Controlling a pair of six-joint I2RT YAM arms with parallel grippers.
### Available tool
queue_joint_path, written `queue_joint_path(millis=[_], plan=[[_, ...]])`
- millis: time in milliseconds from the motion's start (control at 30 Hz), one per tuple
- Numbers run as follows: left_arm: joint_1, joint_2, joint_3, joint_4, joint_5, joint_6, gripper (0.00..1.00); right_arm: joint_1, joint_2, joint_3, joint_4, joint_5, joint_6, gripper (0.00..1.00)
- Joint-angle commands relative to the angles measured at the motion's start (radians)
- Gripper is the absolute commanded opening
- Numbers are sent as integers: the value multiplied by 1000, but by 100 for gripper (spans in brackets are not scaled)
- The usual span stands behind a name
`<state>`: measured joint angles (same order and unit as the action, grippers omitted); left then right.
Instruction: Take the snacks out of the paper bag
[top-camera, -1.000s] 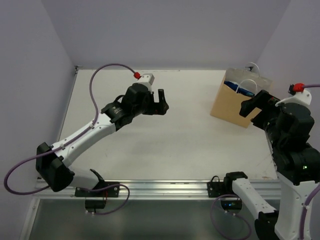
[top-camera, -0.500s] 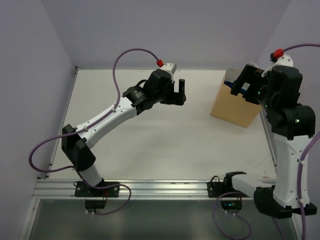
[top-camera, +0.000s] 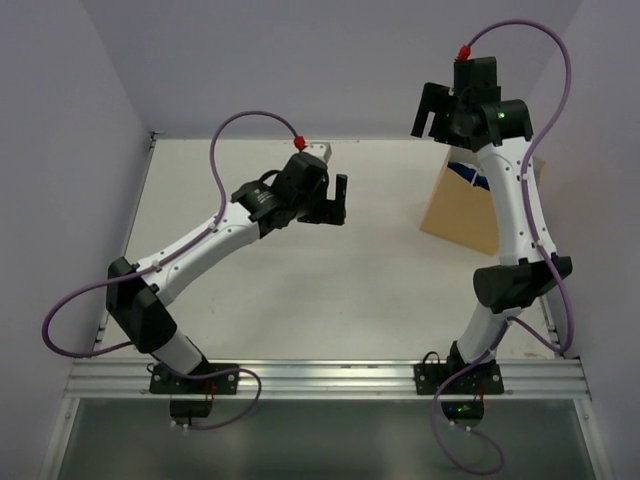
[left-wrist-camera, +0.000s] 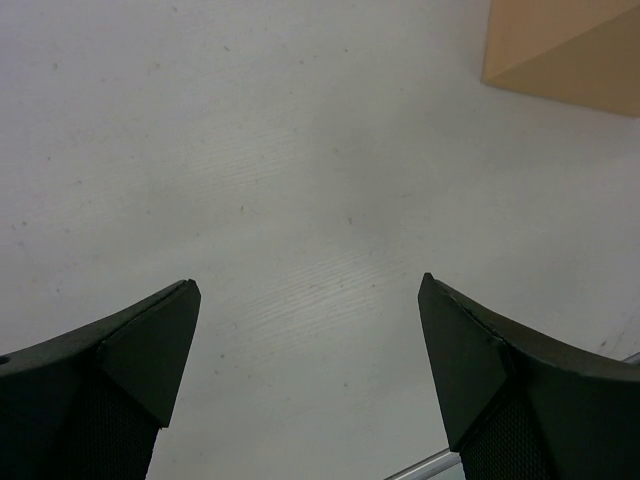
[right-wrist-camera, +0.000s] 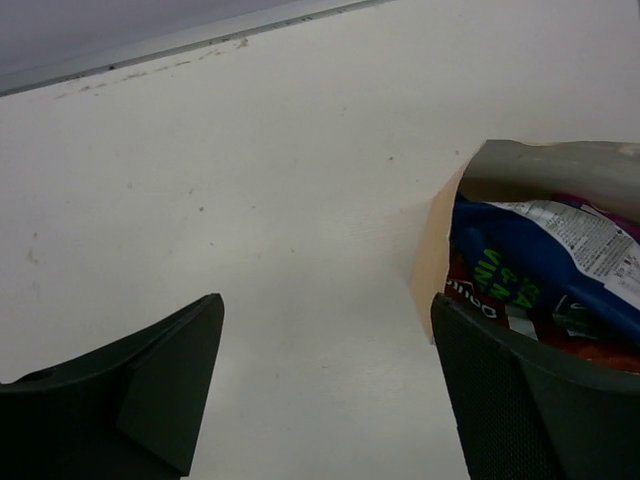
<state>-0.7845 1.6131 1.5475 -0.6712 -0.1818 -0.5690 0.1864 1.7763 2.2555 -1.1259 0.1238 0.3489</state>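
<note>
The tan paper bag (top-camera: 458, 214) stands upright at the table's right side, its top open. Inside it, the right wrist view shows a blue packet (right-wrist-camera: 535, 262) lying over a red-orange Doritos bag (right-wrist-camera: 478, 297), with a sliver of purple (right-wrist-camera: 592, 205) behind them. The blue packet's edge also shows in the top view (top-camera: 468, 171). My right gripper (top-camera: 437, 116) is raised high above the bag's far left corner, open and empty (right-wrist-camera: 325, 300). My left gripper (top-camera: 334, 201) is open and empty over the table's middle (left-wrist-camera: 310, 285). A corner of the bag (left-wrist-camera: 562, 45) lies far ahead of it.
White tabletop (top-camera: 300, 280) with walls on the left, back and right. A metal rail (top-camera: 330, 375) runs along the near edge. The right arm's elbow (top-camera: 512, 285) hangs in front of the bag.
The right arm has swung across and sunk a little, carrying its gripper to high above the bag's far left corner. The left gripper has drifted slightly back to the left.
</note>
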Motion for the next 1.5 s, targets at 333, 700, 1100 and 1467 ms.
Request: queue_joint_path(millis=[333, 700, 1100, 1467], plan=[[180, -189, -142, -24, 73, -38, 99, -2, 17, -59, -19, 264, -13, 84], [222, -203, -43, -97, 65, -40, 99, -5, 92, -146, 63, 217, -22, 57], [363, -240, -43, -125, 96, -46, 100, 36, 120, -162, 38, 174, -36, 0], [403, -246, -50, -145, 153, -20, 100, 229, 74, -134, -67, 181, 1, 0]])
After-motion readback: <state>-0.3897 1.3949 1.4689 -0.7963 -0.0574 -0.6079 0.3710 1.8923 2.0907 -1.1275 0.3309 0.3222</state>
